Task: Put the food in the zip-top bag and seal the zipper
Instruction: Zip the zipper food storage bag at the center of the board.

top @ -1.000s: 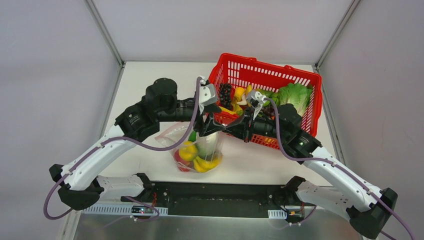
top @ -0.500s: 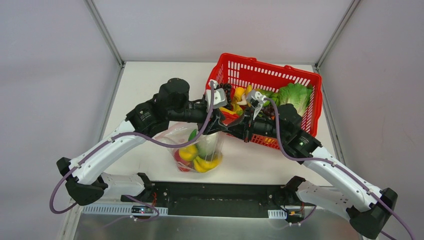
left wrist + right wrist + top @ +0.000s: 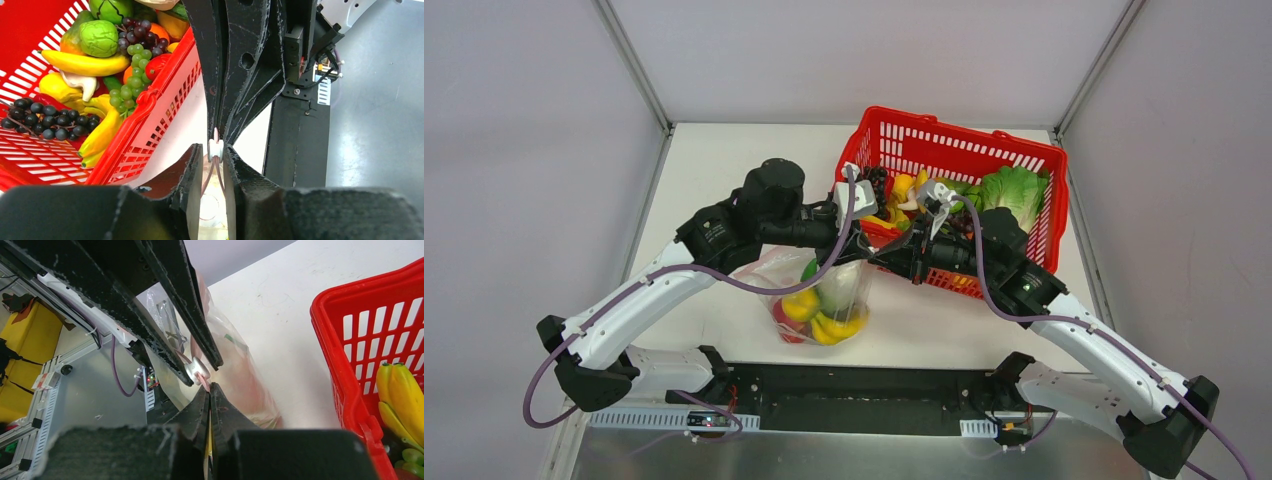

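Zip-top bag [image 3: 842, 292] stands mouth-up, long axis vertical; right tool [image 3: 210, 386] pinches its zipper [image 3: 215, 135], left tool [image 3: 213, 153] narrowly spread astride it

Both arms are extended inward, with the grippers set tip to tip. The left gripper [image 3: 214, 152] is held narrowly parted; the right gripper [image 3: 210, 388] is pressed shut.

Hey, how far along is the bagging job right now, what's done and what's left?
Done: several pieces of food sit inside the zip-top bag. In hand: the right claw is shut on the zipper strip, and the left claw straddles its white slider. Left: the zipper does not look sealed, and the red basket holds more toy produce.
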Controlling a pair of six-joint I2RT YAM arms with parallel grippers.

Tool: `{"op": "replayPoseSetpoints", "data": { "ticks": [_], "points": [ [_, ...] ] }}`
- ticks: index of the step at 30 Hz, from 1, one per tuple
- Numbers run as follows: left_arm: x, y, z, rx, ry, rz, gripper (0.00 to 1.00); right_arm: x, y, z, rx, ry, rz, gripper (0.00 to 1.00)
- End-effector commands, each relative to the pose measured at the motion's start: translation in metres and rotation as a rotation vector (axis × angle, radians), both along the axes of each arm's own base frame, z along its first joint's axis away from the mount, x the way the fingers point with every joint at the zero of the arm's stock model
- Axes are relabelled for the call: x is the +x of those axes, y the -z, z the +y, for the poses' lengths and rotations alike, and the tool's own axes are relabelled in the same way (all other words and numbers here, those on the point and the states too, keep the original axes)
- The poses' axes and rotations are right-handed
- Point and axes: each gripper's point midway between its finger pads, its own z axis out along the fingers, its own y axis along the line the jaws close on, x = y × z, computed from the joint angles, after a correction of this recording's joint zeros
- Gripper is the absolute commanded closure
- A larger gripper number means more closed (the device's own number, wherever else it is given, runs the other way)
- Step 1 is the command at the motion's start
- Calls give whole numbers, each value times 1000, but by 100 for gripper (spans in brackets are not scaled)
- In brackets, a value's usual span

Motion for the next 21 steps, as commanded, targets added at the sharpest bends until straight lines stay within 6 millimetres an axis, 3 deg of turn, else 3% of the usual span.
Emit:
{"op": "replayPoseSetpoints", "data": {
  "ticks": [1,8,21],
  "points": [
    [-3,-9,2,-28,7,-37,83,1,-26,0,74,1,-86,100],
    [-3,-8,7,-41,-20,-50,100,3,-25,-1,73,10,-86,100],
    [-7,1,32,0,-71,-79,100,15,-25,-14,89,132,-94,100]
  ]
}}
